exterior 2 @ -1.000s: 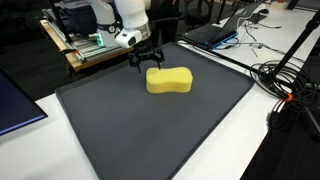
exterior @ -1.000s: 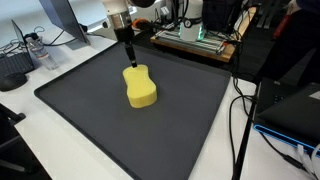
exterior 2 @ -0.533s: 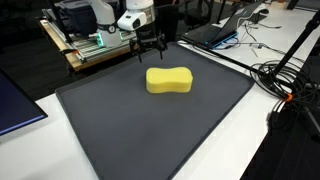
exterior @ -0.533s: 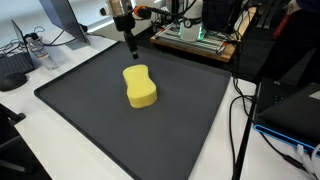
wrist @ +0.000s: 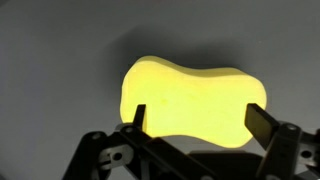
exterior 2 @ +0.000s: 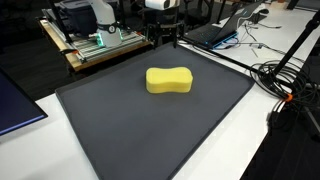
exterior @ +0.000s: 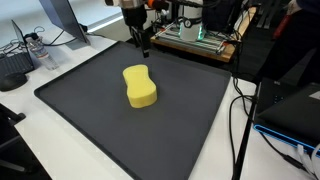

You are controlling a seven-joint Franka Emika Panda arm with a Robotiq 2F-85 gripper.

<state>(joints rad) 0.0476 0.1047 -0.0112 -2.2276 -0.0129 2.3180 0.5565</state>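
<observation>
**Change since a second ago:** the gripper (exterior: pixel 143 46) has risen and moved over the yellow sponge (exterior: pixel 140 86). The sponge has not shifted.

**Item 1, gripper.** It hangs fingers down high above the sponge, seen in both exterior views (exterior 2: pixel 168 40). The jaws are spread wide and hold nothing. In the wrist view the two dark fingertips (wrist: pixel 139 116) stand either side of the sponge's outline, well above it and touching nothing.

**Item 2, yellow sponge.** One piece, waisted in the middle like a peanut, lying flat on the mat (exterior 2: pixel 150 135). It sits in the mat's far half, roughly midway between the left and right edges (exterior 2: pixel 169 80). It is near the gripper and clear of it. The wrist view shows it whole (wrist: pixel 190 95), brightly overexposed, so its surface texture cannot be made out.

**Item 3, black mat.** Large, rectangular, with a raised rim; it covers most of the white table (exterior: pixel 40 150).

**Item 4, surroundings.**
- A wooden frame with a green light (exterior: pixel 195 36) stands just beyond the mat's far edge.
- Black cables (exterior: pixel 240 115) trail along the right of the mat in an exterior view.
- What appears to be a laptop (exterior 2: pixel 222 30) lies far right.
</observation>
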